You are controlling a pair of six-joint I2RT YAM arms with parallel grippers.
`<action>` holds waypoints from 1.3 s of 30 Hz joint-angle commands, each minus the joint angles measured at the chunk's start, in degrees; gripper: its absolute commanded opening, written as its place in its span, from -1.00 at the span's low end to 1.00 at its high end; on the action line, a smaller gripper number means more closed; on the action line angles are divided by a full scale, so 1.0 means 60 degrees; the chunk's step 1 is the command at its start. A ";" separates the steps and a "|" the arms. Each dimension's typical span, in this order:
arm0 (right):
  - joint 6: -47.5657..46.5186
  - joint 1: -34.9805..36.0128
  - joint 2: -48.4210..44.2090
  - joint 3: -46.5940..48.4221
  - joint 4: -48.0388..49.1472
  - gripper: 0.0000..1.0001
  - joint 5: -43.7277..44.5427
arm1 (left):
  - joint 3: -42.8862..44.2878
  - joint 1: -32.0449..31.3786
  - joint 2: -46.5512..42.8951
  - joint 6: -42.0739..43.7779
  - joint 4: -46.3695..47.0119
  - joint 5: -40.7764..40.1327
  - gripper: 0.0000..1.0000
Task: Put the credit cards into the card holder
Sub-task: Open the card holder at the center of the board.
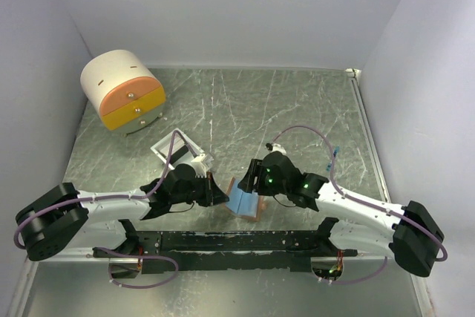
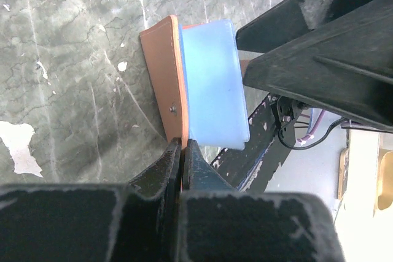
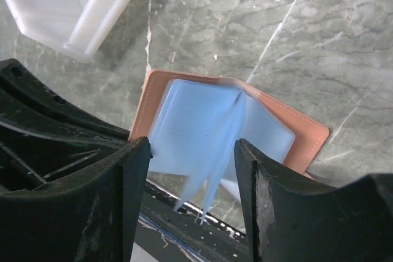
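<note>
The card holder [image 1: 242,201] stands open near the front edge of the table, salmon-brown outside and pale blue inside. My left gripper [image 2: 182,150] is shut on the lower edge of its salmon cover [image 2: 161,72], with the blue pockets [image 2: 212,84] just right of the jaws. My right gripper [image 3: 191,151] hovers open over the holder from the other side. Blurred blue pocket leaves [image 3: 196,133] fan out between its fingers, with the cover [image 3: 298,132] beyond them. No credit cards show in any view.
A small white open box [image 3: 67,4] [image 1: 180,146] sits just behind the holder, partly under my left arm. A round cream-and-orange drawer unit [image 1: 122,98] stands at the back left. The black base rail [image 1: 237,241] runs along the front edge, close below the holder.
</note>
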 commanded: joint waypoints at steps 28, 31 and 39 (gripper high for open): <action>-0.0017 0.0355 -0.0089 0.0720 -0.1413 0.01 0.1209 | -0.0423 -0.0137 -0.0260 -0.0790 -0.0006 -0.0765 -0.86; 0.0087 0.0414 -0.0165 0.0681 -0.1174 -0.09 0.0917 | -0.0496 -0.0188 -0.0190 -0.1027 0.0166 -0.0853 -0.86; 0.0474 0.1307 0.0435 0.1192 -0.0723 -0.09 0.1200 | -0.0578 -0.0377 -0.0033 -0.1783 0.0605 -0.1339 -0.86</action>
